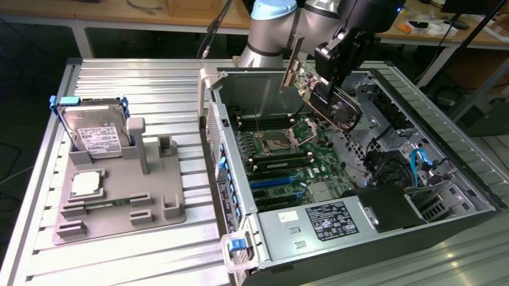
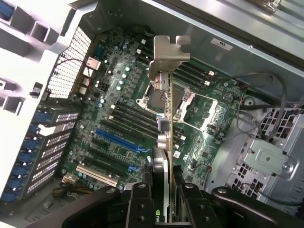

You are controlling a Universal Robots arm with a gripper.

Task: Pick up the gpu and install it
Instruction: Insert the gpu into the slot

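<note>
My gripper point(image 1: 326, 83) is shut on the gpu point(image 1: 340, 110), a thin black card with a fan and a silvery metal bracket, and holds it tilted in the air over the open computer case point(image 1: 230, 137). In the wrist view the gpu point(image 2: 165, 137) shows edge-on between my fingers point(image 2: 140, 204), with its bracket end pointing away from me. It hangs above the green motherboard point(image 2: 118, 114), over the CPU socket and memory slots. The blue expansion slot point(image 2: 116, 137) lies a little to one side of the card, apart from it.
On the exterior view's left, a grey holder point(image 1: 119, 208) carries the silver hard drive with blue handles point(image 1: 95, 131) and a small square CPU chip point(image 1: 86, 185). Inside the case sit a power supply point(image 1: 318, 223), blue cables point(image 1: 420, 167) and a drive cage point(image 2: 266, 161).
</note>
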